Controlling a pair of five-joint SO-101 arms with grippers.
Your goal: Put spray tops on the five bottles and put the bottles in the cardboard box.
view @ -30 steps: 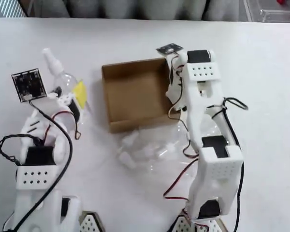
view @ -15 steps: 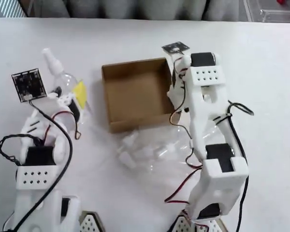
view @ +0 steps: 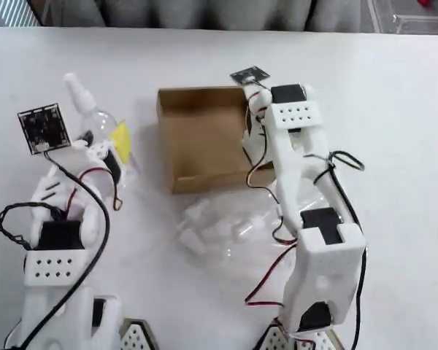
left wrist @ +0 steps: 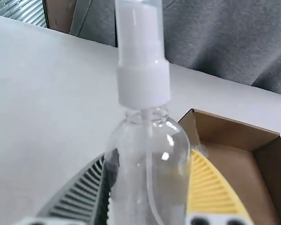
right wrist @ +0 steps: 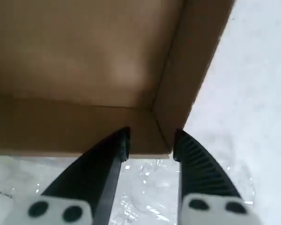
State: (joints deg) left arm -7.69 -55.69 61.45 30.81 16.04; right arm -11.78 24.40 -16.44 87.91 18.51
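The topped bottle (left wrist: 145,154) is gripped by the left gripper (left wrist: 150,197); the right gripper (right wrist: 150,140) seems open. Next, the bottle must be put in the cardboard box (view: 204,138).

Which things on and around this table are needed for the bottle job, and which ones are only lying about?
Part of the job:
- cardboard box
- capped bottle, already wearing its spray top
- clear plastic bag with white things in it, lying in front of the box

Only lying about:
- clear plastic container, by the table's far right corner
- grey cloth, behind the table
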